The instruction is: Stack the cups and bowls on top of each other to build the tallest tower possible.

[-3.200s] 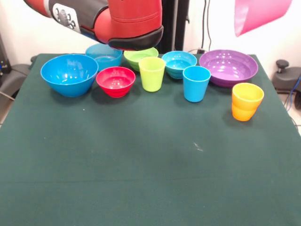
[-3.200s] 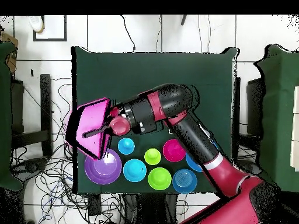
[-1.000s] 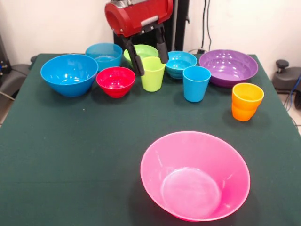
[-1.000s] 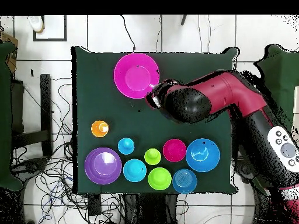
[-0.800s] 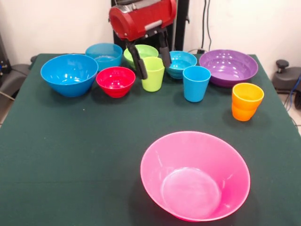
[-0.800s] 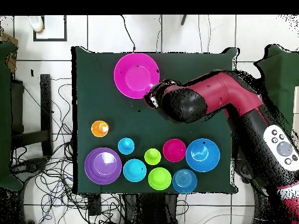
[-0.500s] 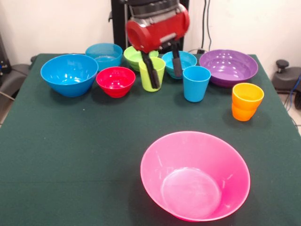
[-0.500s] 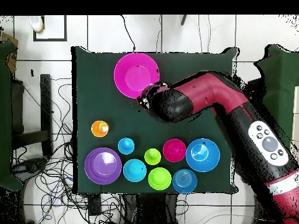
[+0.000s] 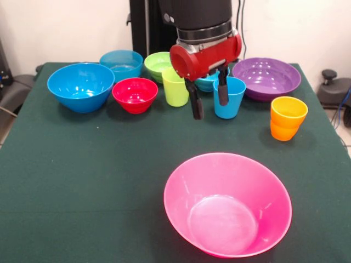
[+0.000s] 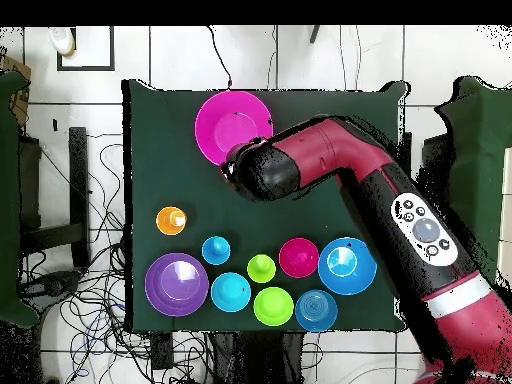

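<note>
My gripper (image 9: 210,109) is open and empty, and it hangs well above the table and well in front of the light blue cup (image 9: 232,98), with one finger overlapping that cup. The lime green cup (image 9: 174,87) stands to its left and the orange cup (image 9: 287,118) to its right. The huge pink bowl (image 9: 227,204) sits alone at the near side. Along the far side are the large blue bowl (image 9: 80,86), the red bowl (image 9: 135,94), the ribbed cyan bowl (image 9: 121,63), the lime green bowl (image 9: 158,61) and the purple bowl (image 9: 267,76). The small blue bowl (image 10: 231,291) is mostly hidden behind the gripper in the front view. Nothing is stacked.
In the overhead view my arm (image 10: 340,170) reaches across the green table (image 10: 160,150) and covers an edge of the pink bowl (image 10: 225,120). Cables lie on the floor around the table.
My gripper has moved from around the lime green cup to the right in the front view and down. It now hangs in front of the light blue cup. No cup or bowl has moved.
</note>
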`<state>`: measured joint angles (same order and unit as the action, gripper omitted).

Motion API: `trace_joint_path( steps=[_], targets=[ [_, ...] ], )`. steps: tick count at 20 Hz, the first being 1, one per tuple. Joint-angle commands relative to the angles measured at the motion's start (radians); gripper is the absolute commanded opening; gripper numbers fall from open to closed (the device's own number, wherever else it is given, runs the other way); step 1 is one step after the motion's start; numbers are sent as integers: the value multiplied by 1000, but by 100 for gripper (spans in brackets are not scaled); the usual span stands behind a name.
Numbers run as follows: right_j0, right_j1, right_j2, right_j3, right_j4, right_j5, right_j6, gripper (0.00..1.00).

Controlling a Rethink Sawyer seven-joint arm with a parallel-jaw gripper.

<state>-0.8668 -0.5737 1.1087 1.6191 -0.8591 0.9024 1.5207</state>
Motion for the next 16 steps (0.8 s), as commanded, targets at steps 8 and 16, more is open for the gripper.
trace_joint_path(
  steps=[8,16],
  targets=[
    [93,27,-197,-186,-79,-58,-3,100],
    [153,-11,-255,-303,-43,44,-6,100]
  ],
)
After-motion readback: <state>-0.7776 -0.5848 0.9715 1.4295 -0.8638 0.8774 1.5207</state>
